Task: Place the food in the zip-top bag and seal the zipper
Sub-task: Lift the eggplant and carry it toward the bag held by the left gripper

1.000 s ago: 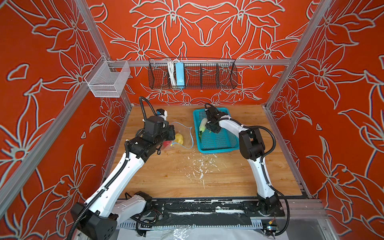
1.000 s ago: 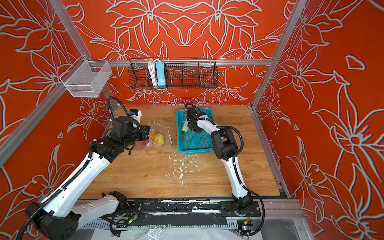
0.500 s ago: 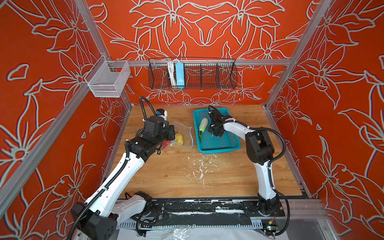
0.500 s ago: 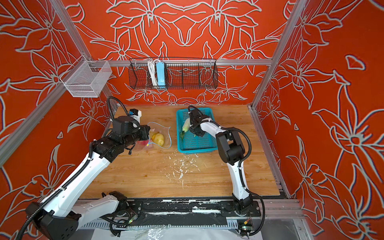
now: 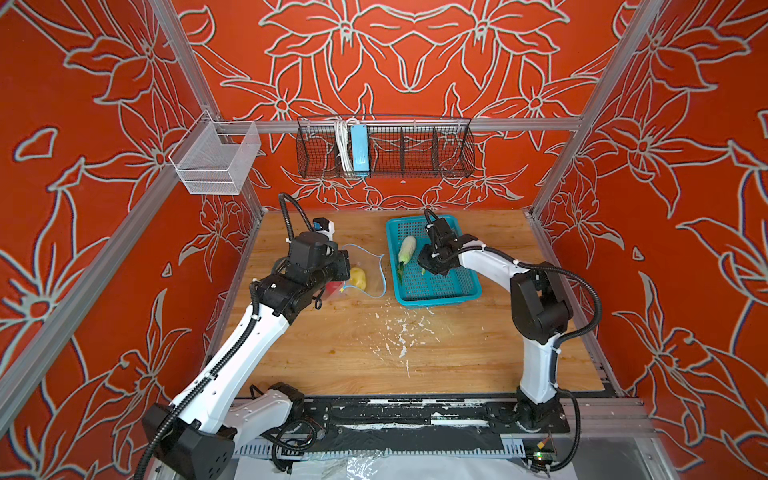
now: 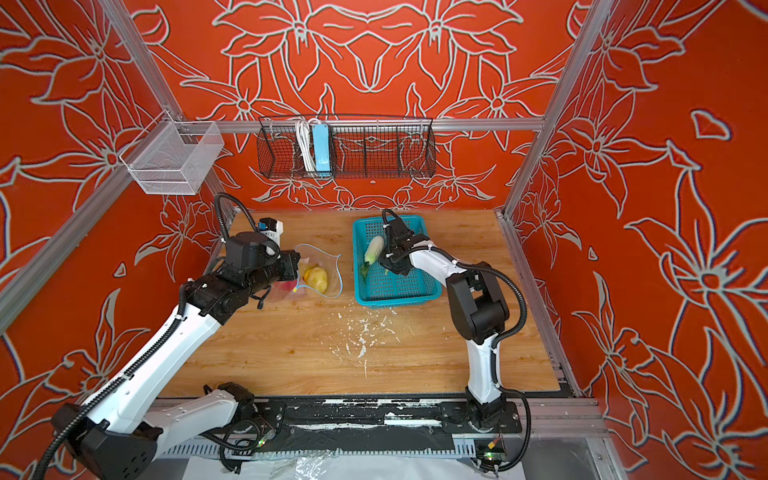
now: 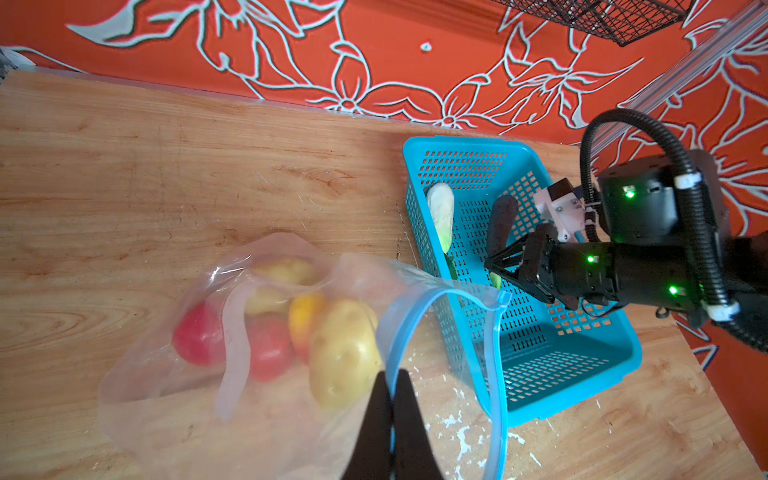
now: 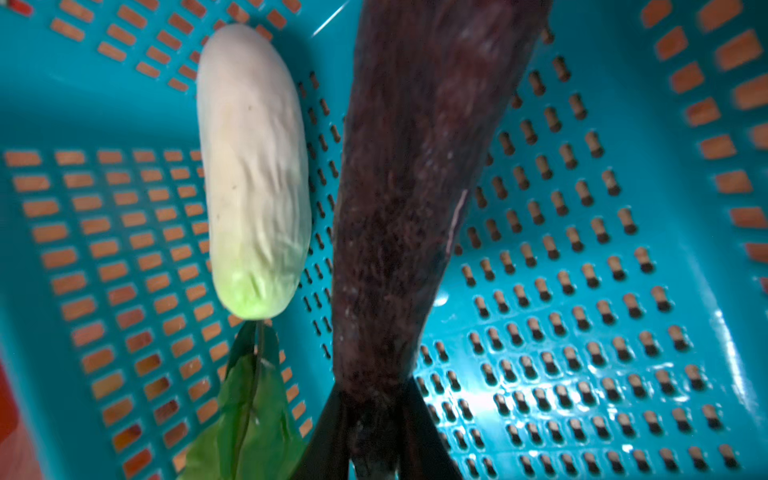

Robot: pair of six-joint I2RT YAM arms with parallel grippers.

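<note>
**Five pieces bagged, eggplant in hand, white-green vegetable and zipper left**

The zip-top bag [image 7: 166,407] lies on the wooden table [image 5: 374,340] just beside the teal basket [image 5: 436,297], its mouth gaping toward the basket. The left gripper [image 7: 391,386] has its jaws pressed fully together on the near edge of that mouth, at the light-blue zipper [image 7: 496,395], and props the opening up.

Through the clear plastic the left wrist view shows five pieces already inside:
- a large potato [image 7: 343,353] nearest the mouth
- a second potato [image 7: 286,268] further in
- two tomatoes [image 7: 197,334] [image 7: 268,347]
- the red-yellow fruit [image 7: 305,320]

In the basket, the right gripper [image 8: 374,390] has its jaws closed narrowly around the thin end of the dark eggplant [image 8: 415,166], whose thick end points away from the wrist. I cannot tell whether the eggplant is clear of the basket floor. The long white-green vegetable [image 8: 255,174] lies loose on the floor just beside it, not gripped.

The task looks a little past halfway. The eggplant is grasped but not yet carried across to the bag. After it comes the white-green vegetable. The zipper stands wide open along its whole visible length, so sealing has not begun.
</note>
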